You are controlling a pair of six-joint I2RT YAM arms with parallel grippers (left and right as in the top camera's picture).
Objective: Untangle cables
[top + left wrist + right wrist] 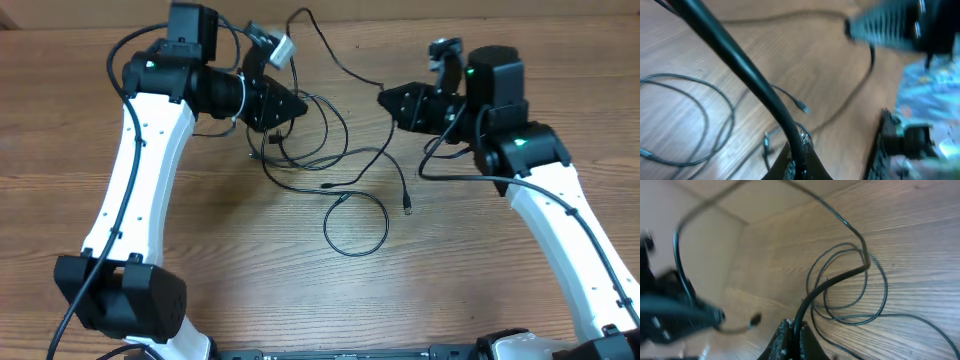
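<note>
Several thin black cables [305, 150] lie tangled on the wooden table between my two grippers. One cable forms a loose loop [356, 224] nearer the front, and a small plug [407, 208] lies to its right. My left gripper [296, 104] is shut on a black cable [740, 65], pinched between the fingertips [799, 162]. My right gripper [386, 98] is shut on the same black cable [835, 280] at its fingertips [796, 337]. That strand hangs down to a free plug end. Another strand runs from the right gripper up to the table's far edge [300, 14].
The wooden table [480, 270] fills the view. The white arm links stand at the left [130, 180] and right [570, 220]. The opposite arm shows blurred in each wrist view: the right arm [890, 25] and the left arm [670, 315].
</note>
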